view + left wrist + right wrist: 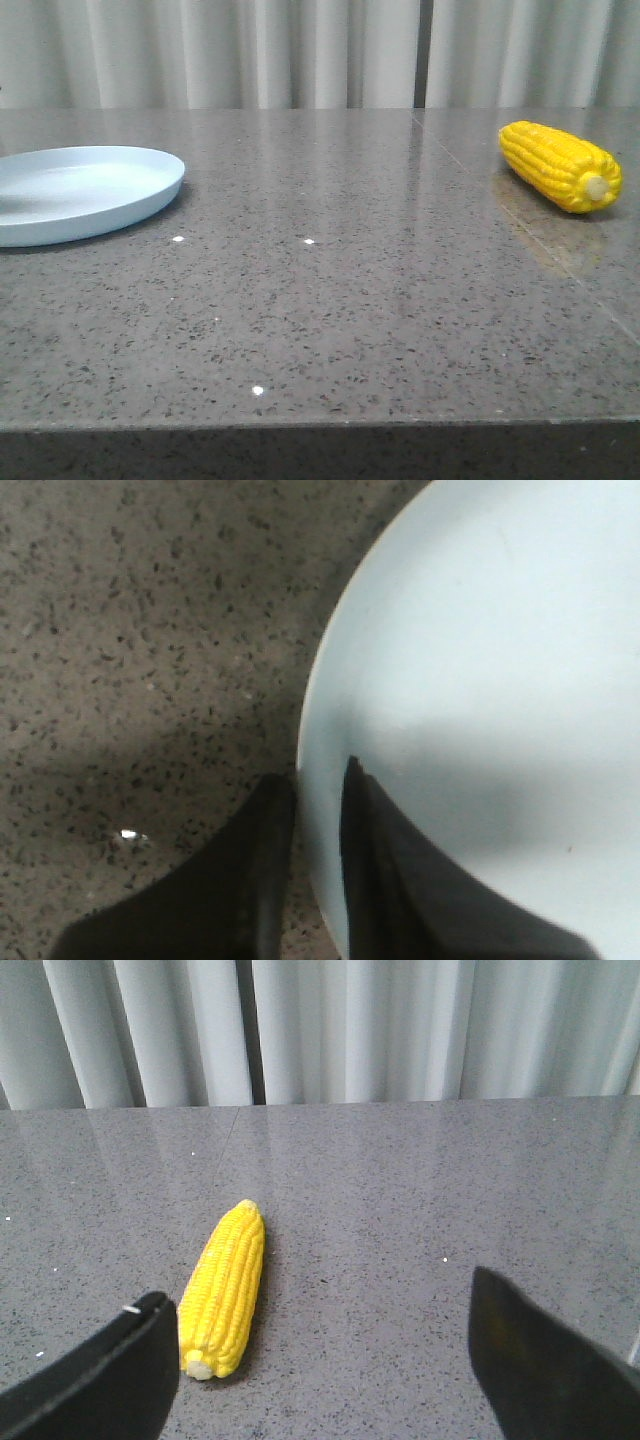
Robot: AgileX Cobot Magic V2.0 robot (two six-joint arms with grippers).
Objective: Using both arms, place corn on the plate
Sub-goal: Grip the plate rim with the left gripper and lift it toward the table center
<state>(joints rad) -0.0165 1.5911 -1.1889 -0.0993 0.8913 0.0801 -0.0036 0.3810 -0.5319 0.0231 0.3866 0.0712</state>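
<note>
On the speckled grey table point(330, 330) the corn point(560, 165) lies far right, well apart from the plate point(80, 192); rigid and round, it may roll, so grip mid-cob with the spread right gripper point(320, 1360), while the left gripper point(318, 860) straddles the plate rim, nearly closed.

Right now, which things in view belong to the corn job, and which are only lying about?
Belong to the job:
- corn
- plate
- left end effector, at the plate's rim
- right end effector, open, well away from the corn

Only there:
- table
- curtain
</note>
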